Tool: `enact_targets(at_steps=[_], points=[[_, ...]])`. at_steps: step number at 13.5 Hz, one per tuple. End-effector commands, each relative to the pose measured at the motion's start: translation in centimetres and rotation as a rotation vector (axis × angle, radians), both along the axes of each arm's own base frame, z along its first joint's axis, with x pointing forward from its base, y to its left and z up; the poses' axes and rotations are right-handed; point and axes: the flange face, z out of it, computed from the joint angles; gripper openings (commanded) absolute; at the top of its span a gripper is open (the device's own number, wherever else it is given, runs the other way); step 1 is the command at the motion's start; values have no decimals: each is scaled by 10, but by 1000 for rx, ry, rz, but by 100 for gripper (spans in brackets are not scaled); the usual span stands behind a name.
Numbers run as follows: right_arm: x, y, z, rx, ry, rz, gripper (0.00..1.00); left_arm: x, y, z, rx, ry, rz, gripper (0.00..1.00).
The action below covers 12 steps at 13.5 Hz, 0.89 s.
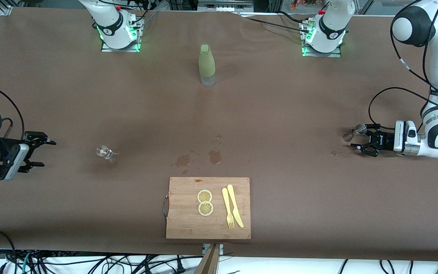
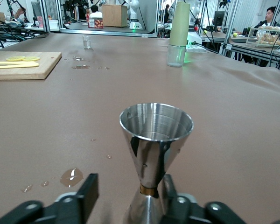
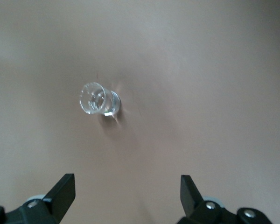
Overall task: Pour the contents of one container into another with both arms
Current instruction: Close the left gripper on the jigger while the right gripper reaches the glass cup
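Brown covering spreads over the whole surface, with a wooden board as the landmark at the edge nearest the front camera; lemon slices and a yellow knife and fork lie on it, small spills darken the cover just farther from that camera than the board, and a green bottle stands farther still.

Left gripper, low at the surface well toward the left arm's end from the board: its jaws stand partly closed on either side of the jigger, one finger at or just beside the narrow waist, the other still clear of it. The jigger stands upright, its upper cup open.

Right gripper, well toward the right arm's end from the board: jaws wide and empty, pointed at the glass, which stands apart from them, between that gripper and the board.

Step in hand, as judged: grasping the jigger. Doing it well calls for both fingers meeting the waist evenly, so the cone is not pushed over, and for a level lift, since whether it holds liquid cannot be told. The glass must be secured before any tilt.
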Motion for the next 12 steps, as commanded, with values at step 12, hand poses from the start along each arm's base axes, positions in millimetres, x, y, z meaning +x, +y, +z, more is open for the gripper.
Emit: enact_targets(at_steps=[12], points=[[-31, -1, -146, 553, -364, 243, 100, -3, 4, 4, -25, -91, -57, 24]])
